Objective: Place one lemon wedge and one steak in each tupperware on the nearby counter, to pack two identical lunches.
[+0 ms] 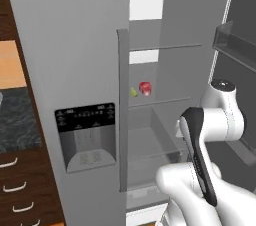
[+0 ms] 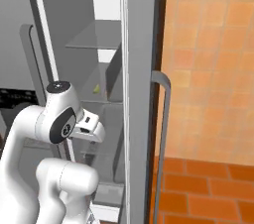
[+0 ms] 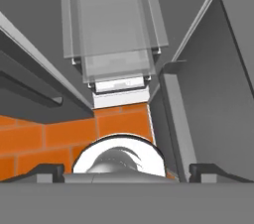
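Where the fridge (image 1: 165,120) stands open, the pincer (image 3: 127,169) gapes wide and empty, well below the lemon wedge (image 1: 133,92).

The white arm (image 1: 210,135) folds back at the elbow — hand pointing down, jaws spread wide apart.

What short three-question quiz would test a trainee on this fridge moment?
1. True or false: the fridge's right door stands open.
2. Which item sits beside the lemon wedge on the shelf? A) steak B) toaster C) mug
3. Fill in: the hand has its fingers ____.

Key: 1 true; 2 A, the red steak; 3 open, holding nothing.
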Tool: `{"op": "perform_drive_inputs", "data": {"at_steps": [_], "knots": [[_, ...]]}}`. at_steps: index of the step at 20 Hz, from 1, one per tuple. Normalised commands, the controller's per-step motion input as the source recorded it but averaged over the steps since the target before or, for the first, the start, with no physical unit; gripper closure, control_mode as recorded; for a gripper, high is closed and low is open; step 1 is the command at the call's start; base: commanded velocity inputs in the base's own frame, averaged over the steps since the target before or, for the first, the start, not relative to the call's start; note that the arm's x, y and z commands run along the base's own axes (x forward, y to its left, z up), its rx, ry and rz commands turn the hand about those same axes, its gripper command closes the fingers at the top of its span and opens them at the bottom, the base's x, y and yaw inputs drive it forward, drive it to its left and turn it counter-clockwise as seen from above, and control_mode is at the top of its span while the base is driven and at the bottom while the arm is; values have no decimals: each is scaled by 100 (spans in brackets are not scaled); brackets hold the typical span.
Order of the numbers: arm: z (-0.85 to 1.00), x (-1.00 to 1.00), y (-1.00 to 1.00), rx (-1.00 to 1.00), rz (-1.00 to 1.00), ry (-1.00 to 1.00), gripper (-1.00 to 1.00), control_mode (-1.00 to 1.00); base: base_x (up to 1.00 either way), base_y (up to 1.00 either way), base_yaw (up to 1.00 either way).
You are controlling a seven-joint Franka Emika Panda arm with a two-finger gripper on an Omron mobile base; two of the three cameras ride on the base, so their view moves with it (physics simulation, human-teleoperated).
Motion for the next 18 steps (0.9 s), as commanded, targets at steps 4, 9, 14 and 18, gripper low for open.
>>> {"op": "perform_drive_inputs", "data": {"at_steps": [4,9,14,18], "knots": [[0,0,0,0,0,0,-100,100,51,1,11],[0,0,0,0,0,0,-100,100,51,0,9],[0,0,0,0,0,0,-100,100,15,-4,3],[0,0,0,0,0,0,-100,100,2,0,0]]}}
